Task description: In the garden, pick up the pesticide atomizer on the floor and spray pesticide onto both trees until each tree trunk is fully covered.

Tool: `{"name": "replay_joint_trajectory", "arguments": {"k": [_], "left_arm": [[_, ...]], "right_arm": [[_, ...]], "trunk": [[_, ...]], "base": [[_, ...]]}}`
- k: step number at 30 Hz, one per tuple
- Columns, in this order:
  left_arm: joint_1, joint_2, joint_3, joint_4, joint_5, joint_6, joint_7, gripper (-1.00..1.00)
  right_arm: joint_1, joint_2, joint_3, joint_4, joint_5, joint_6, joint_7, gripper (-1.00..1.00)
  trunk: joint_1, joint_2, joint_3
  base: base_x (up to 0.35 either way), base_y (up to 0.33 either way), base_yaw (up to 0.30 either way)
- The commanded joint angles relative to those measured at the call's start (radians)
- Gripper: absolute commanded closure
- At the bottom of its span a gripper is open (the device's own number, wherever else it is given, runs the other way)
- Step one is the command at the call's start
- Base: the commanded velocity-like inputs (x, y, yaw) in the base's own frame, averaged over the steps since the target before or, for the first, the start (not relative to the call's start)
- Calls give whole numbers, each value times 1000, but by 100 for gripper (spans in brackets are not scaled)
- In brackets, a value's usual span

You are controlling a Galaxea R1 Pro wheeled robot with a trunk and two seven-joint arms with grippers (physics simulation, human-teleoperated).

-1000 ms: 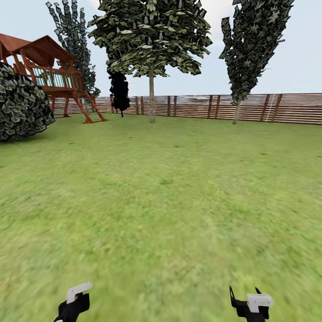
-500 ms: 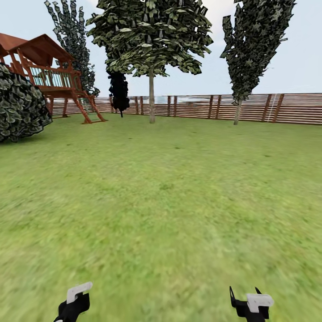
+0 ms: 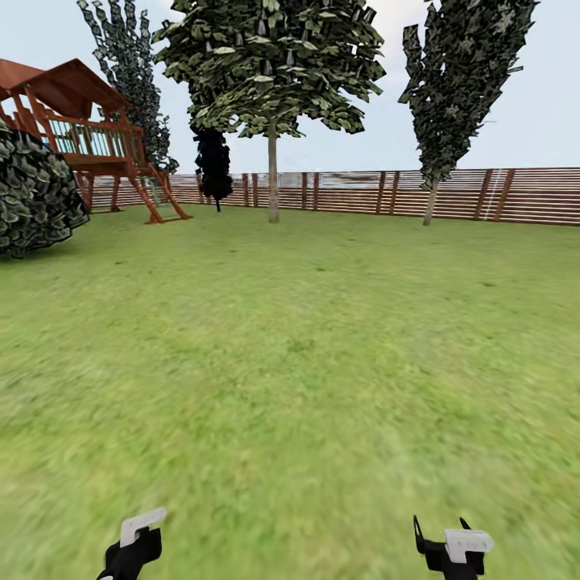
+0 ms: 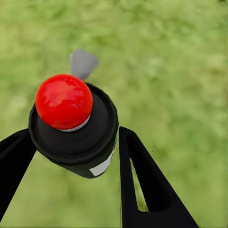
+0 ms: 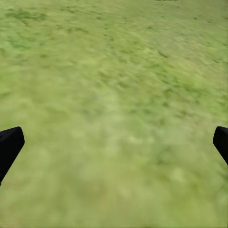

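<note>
The pickup looks done and the step in hand is the carry: in the left wrist view the left claw (image 4: 76, 156) has its black fingers clamped against either side of the pesticide atomizer (image 4: 73, 126), a squat black cylinder with a glossy red ball on top, a pale strip on its side and a small grey nozzle tab beyond it. In the head view that claw (image 3: 133, 544) sits at the lower left of the frame and the right claw (image 3: 453, 548) at the lower right; the right wrist view shows the right claw's fingertips spread wide apart with nothing between them, over blurred mottled green floor (image 5: 114, 95). Two trees stand well off in the upper part of the head view, before the slatted brown fence (image 3: 532, 193): one with a thin-looking grey trunk (image 3: 273, 173) under blocky leaves at upper centre, another trunk (image 3: 430, 201) at upper right. Whether these are the trees to treat I cannot tell. No white specks can be made out on them at this range. Next comes closing in on a trunk and aiming the nozzle at its bark.
</note>
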Motion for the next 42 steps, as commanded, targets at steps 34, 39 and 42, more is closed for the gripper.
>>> {"name": "replay_joint_trajectory", "arguments": {"k": [34, 39, 42], "left_arm": [[-1, 0, -6, 1, 8, -3, -2, 100], [-1, 0, -6, 1, 8, -3, -2, 100], [-1, 0, -6, 1, 8, -3, -2, 100]], "right_arm": [[-1, 0, 5, 1, 4, -1, -9, -100], [-1, 0, 5, 1, 4, -1, -9, -100], [-1, 0, 5, 1, 4, -1, -9, -100]], "trunk": [[0, 0, -1], [0, 0, -1], [0, 0, -1]], "base": [[331, 0, 0], [331, 0, 0], [331, 0, 0]]}}
